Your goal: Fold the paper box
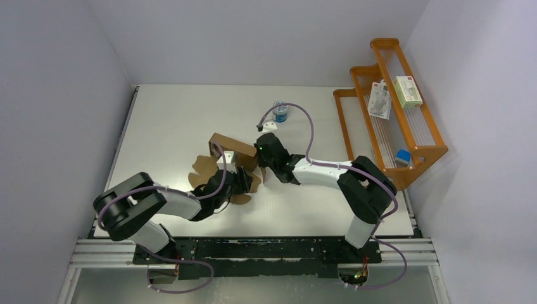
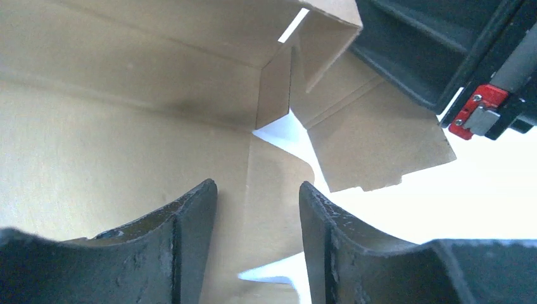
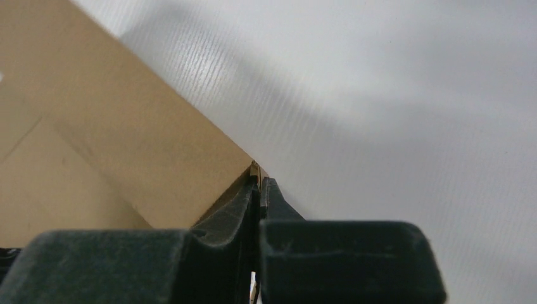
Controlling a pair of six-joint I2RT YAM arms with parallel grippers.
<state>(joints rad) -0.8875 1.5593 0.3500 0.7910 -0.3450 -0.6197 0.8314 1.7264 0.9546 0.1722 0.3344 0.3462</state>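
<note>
Cardboard handling, read left to right. Left gripper: jaws apart, straddling a low flap of the plain brown die-cut paper box, which sits partly erected at the middle of the pale worktop. Whether either finger touches the board cannot be told. Box: one, with a wall raised, a corner tab bent inward and rounded flaps lying flat on the worktop. It is judged light and thin, stiff only across its panels. It should bend readily at the scored creases, slide on the smooth worktop if pushed unbraced, and crumple or tear if pinched hard mid-panel. Best hold: the edge of a wall or flap close to a crease, one arm bracing while the other folds. Right gripper: jaws closed on the thin top edge of a raised wall at its corner. Further right, apart from the box: one blue-and-white round tin and one orange tiered rack carrying two white printed packages
</note>
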